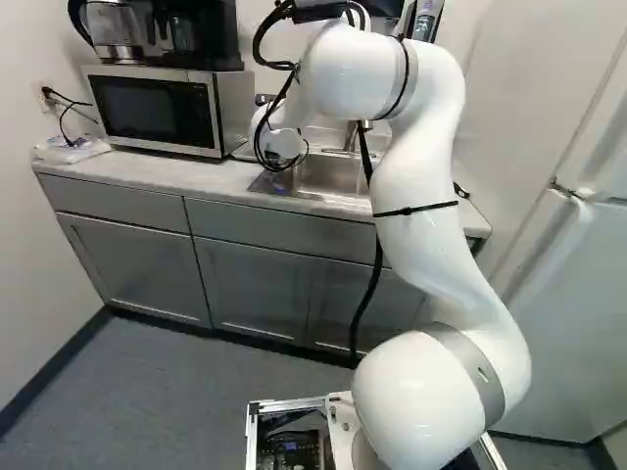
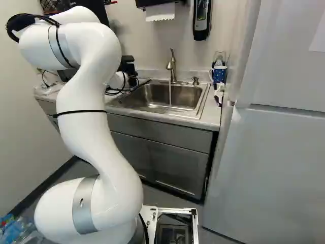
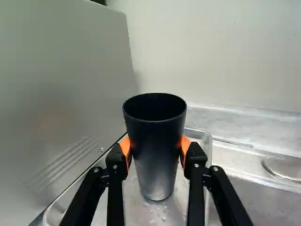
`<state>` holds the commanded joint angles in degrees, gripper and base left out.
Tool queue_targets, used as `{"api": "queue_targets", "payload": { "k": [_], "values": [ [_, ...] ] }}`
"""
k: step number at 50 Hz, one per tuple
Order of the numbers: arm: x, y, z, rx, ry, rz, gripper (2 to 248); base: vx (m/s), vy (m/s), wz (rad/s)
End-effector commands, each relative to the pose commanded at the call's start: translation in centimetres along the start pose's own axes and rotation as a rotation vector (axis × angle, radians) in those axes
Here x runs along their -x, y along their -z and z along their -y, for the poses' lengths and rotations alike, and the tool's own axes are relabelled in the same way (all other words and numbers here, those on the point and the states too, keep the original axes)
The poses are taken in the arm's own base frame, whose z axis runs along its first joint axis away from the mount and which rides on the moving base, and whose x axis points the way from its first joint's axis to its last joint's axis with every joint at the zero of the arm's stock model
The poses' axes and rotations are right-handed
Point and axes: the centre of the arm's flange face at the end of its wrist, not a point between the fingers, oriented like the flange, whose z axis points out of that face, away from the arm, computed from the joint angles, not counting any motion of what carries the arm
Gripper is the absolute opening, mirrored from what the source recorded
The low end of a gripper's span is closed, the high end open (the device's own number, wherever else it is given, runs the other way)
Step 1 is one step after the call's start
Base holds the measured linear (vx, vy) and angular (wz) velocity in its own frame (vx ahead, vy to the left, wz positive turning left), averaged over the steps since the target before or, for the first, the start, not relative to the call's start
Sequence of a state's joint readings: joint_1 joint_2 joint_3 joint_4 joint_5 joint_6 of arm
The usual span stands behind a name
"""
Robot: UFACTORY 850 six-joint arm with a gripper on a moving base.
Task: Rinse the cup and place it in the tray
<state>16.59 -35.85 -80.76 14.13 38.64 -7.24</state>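
Your gripper (image 2: 127, 65) has its two fingers closed around the cup (image 3: 156, 153), one orange pad (image 3: 125, 147) on either side. The black cup stands upright with its mouth facing up; you see its dark inside, but can't tell whether water is in there. Its base is over the floor of the metal tray (image 3: 208, 141), and you can't tell if they touch. Droplets dot the tray floor. From the cup, the microwave's side (image 3: 56, 108) is at ten o'clock.

In the right base view, a thin stream runs from the faucet (image 2: 171, 65), at the sink's twelve o'clock, down into the steel sink (image 2: 152, 96). At the sink's two o'clock you have a blue spotted mug (image 2: 219, 75), contents hidden, with a clear glass (image 2: 220, 56) just behind it
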Motion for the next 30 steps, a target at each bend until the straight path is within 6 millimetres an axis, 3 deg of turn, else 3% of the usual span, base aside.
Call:
{"api": "queue_targets", "payload": {
  "k": [25,26,30],
  "values": [
    [0.08,0.00,0.01,-0.001,0.000,0.008,121,0.000,0.000,0.000],
    [0.08,0.00,0.01,-0.001,0.000,0.008,139,0.000,0.000,0.000],
    [0.08,0.00,0.01,-0.001,0.000,0.008,139,0.000,0.000,0.000]
  ]
}}
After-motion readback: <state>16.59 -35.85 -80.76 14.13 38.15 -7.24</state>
